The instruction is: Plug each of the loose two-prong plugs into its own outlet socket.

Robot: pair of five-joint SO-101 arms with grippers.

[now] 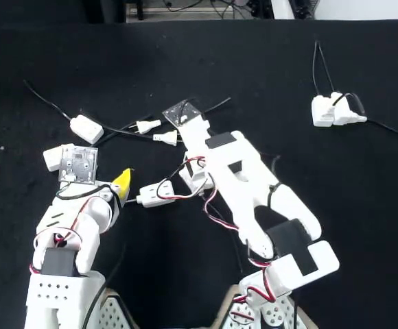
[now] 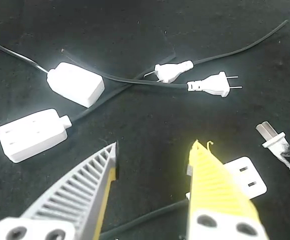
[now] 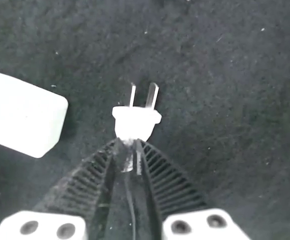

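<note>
My right gripper [image 3: 129, 146] is shut on the cord end of a white two-prong plug [image 3: 135, 121], its prongs pointing away from me just over the black mat. A white outlet socket [image 3: 22, 120] lies close beside that plug. The same held plug [image 2: 271, 137] hangs near this socket [image 2: 246, 177], which is partly behind my yellow finger. My left gripper [image 2: 155, 145] is open above bare mat. Two loose plugs [image 2: 172, 70] [image 2: 212, 84] lie beyond it, and two more sockets [image 2: 77, 84] [image 2: 32, 134] lie to one side. From above, the left gripper [image 1: 115, 186] is beside the socket [image 1: 156, 194].
At the far right of the table a socket [image 1: 326, 110] has a plug [image 1: 348, 115] seated in it. Black cords [image 1: 48, 103] cross the mat around the loose plugs [image 1: 146, 125] [image 1: 166, 138]. The right arm [image 1: 254, 192] stretches across the table's middle.
</note>
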